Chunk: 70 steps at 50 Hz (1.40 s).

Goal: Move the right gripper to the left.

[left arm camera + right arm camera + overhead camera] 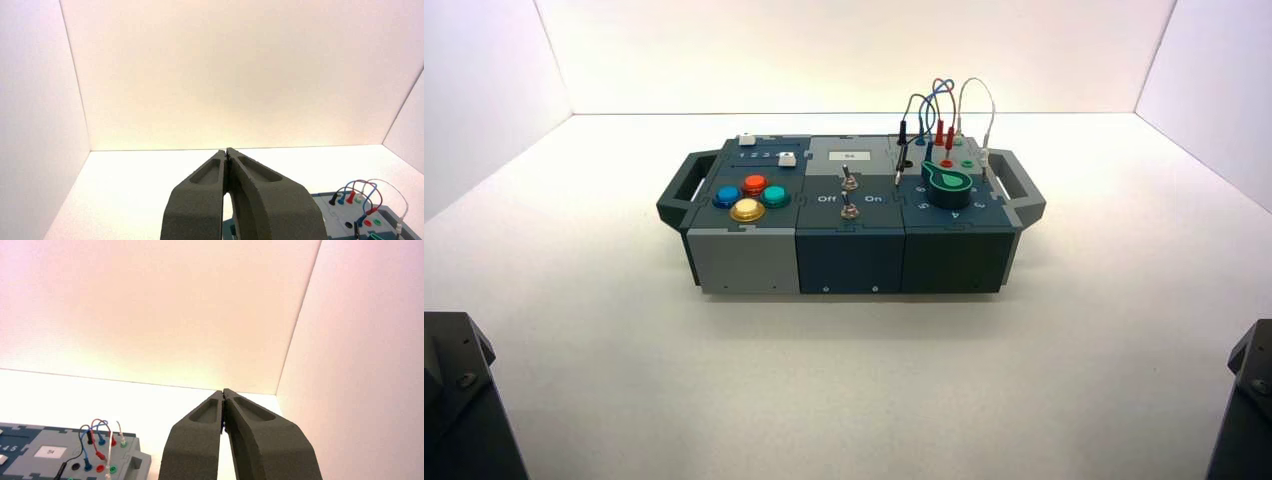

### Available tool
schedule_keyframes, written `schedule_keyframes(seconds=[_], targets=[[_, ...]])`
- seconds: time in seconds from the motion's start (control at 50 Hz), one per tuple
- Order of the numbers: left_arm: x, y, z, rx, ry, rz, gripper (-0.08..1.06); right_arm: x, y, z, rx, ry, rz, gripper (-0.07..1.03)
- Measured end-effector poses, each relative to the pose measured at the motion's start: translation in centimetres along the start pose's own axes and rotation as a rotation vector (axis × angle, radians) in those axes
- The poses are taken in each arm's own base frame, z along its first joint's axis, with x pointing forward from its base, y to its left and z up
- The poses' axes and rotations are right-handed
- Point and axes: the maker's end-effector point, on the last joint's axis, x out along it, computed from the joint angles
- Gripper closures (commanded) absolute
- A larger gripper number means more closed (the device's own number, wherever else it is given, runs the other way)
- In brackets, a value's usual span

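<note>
My right gripper (223, 391) is shut and empty; its tips touch. It is held above the table to the right of the box, near the right wall. In the high view only the right arm's base (1246, 400) shows at the lower right corner. My left gripper (226, 151) is also shut and empty, parked to the left of the box; the left arm's base (459, 395) shows at the lower left corner. The box (849, 215) stands in the middle of the table, well ahead of both arms.
The box bears coloured round buttons (751, 196) on its left part, two toggle switches (849, 195) in the middle, a green knob (945, 182) and plugged wires (939, 105) on the right. Its wire corner shows in the right wrist view (100, 450). White walls enclose the table.
</note>
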Motion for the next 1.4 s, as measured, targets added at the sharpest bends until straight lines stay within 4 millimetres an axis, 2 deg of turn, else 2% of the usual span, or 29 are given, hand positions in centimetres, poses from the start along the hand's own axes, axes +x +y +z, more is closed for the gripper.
schedule_keyframes(seconds=[0.42, 0.62, 0.72, 0.96, 1.02, 1.4], targets=[[0.1, 0.0, 0.2, 0.0, -0.009, 0.001, 1.01, 0.4, 0.3, -0.3, 0.002, 0.016, 0.014, 0.98], [0.6, 0.1, -0.2, 0.001, 0.011, 0.005, 1.01, 1.6, 1.3, -1.0, 0.06, 0.081, 0.067, 0.98], [0.9, 0.1, -0.4, 0.011, 0.024, 0.006, 1.01, 2.5, 2.4, -0.6, 0.083, 0.105, 0.12, 0.98], [0.9, 0.1, -0.5, 0.024, 0.029, 0.005, 1.01, 5.0, 6.7, 2.2, 0.104, 0.129, 0.306, 0.98], [0.9, 0.1, -0.5, 0.025, 0.027, 0.005, 1.01, 5.5, 8.3, 3.0, 0.1, 0.142, 0.366, 0.98], [0.3, -0.1, -0.2, 0.025, 0.01, -0.008, 1.01, 7.3, 18.1, 4.4, 0.077, 0.23, 0.648, 0.98]])
